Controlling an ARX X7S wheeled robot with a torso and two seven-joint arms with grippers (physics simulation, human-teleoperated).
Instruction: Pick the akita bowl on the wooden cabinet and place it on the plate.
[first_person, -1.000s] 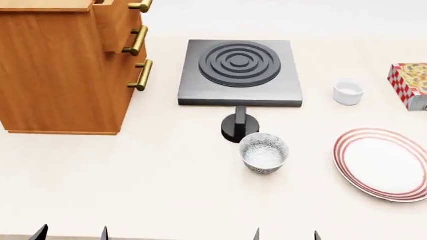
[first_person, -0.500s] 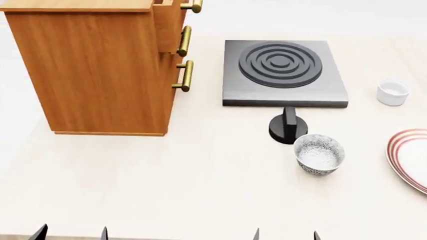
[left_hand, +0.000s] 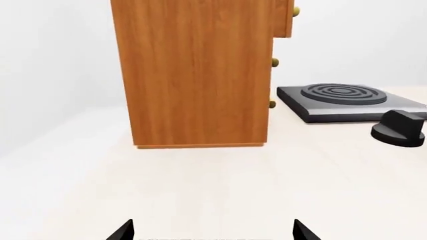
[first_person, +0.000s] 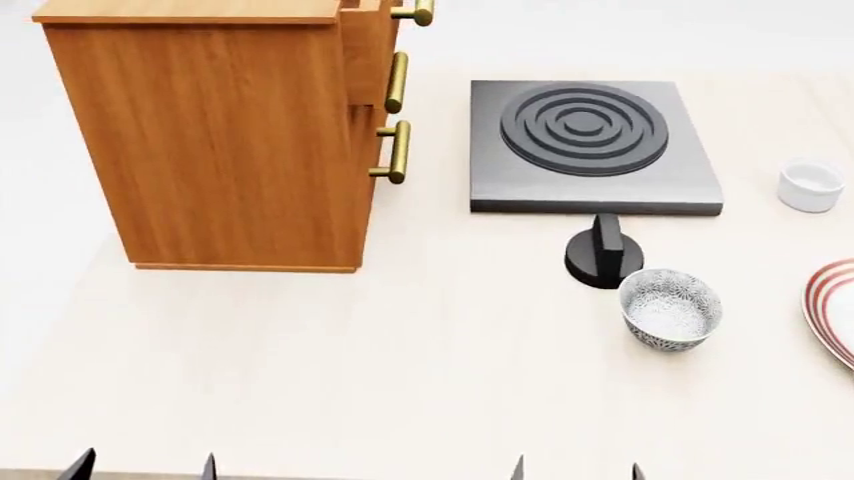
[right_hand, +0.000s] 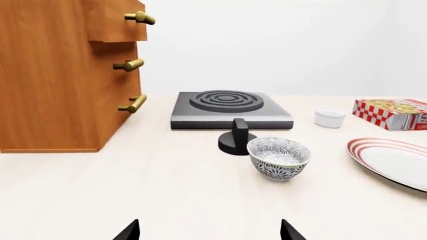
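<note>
Shift: everything slid rightward in my head view since half a second before; most of the plate (right_hand: 393, 161) left it.
Bowl: the akita bowl (first_person: 670, 309) stood upright on the table (first_person: 334, 370), not on the wooden cabinet (first_person: 227, 140), just beside the black knob (first_person: 603, 257).
Around: stove plate (first_person: 587, 140) behind the knob, white cup (first_person: 810, 185) and red-checked box (right_hand: 390, 113) farther right.
My grippers: left gripper (left_hand: 212, 231) and right gripper (right_hand: 209, 230) had their tips apart, holding nothing.

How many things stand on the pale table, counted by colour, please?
Orange-brown wooden cabinet: 1
Dark grey square stove plate and black round knob: 2
White things, the small cup, the red-ringed plate, the patterned bowl: 3
Red chequered box: 1
Total: 7
</note>
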